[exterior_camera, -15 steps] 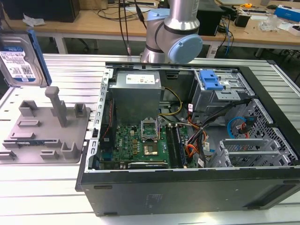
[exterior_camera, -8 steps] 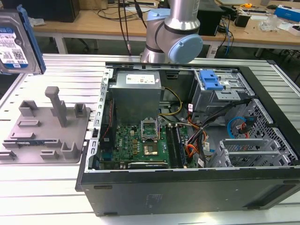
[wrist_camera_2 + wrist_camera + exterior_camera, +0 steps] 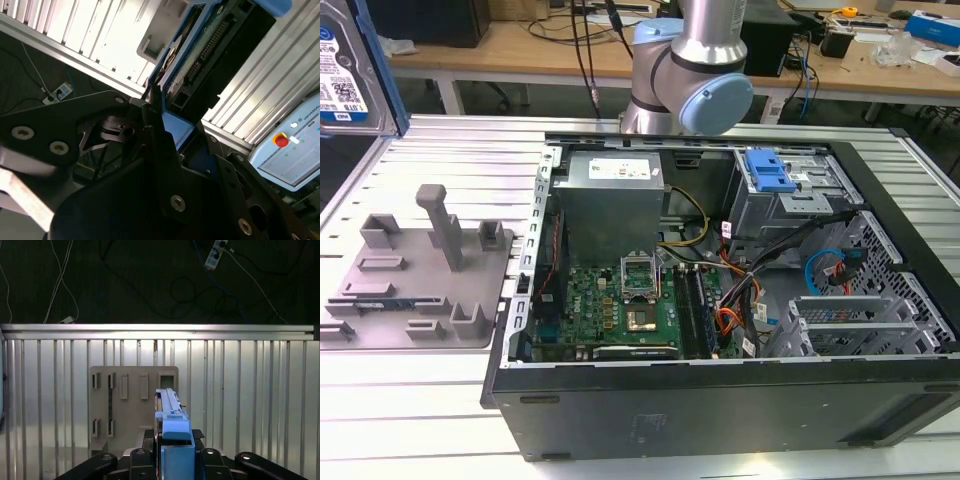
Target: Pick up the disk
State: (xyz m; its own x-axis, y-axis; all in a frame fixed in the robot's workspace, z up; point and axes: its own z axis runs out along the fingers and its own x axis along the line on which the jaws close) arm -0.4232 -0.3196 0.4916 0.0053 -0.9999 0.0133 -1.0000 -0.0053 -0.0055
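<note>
Disk (image 3: 345, 70) is sitting at the upper corner of the exterior view's left, label facing the camera, well above the grey fixture (image 3: 420, 275) and clear of the ribbed aluminium table (image 3: 440, 150). You are looking at a disk already lifted, not one lying on a surface.

In the second wrist view the gripper (image 3: 162, 117) is pinching the disk (image 3: 210, 55) edge-on, the black fingers (image 3: 155, 107) pressed onto its blue side rail; connector edge is facing the wrist camera. In the first wrist view the disk's rail (image 3: 172, 422) is standing upright between the finger mounts, with the fixture (image 3: 132, 405) well below it on the table (image 3: 240, 390).

Judgement: the pick is essentially done; you are in the carry phase. Any further move is calling for a steady clamp, since the hold appears to rest on plastic rail alone and could slip. The open computer case (image 3: 720, 300) is standing beside the fixture.
</note>
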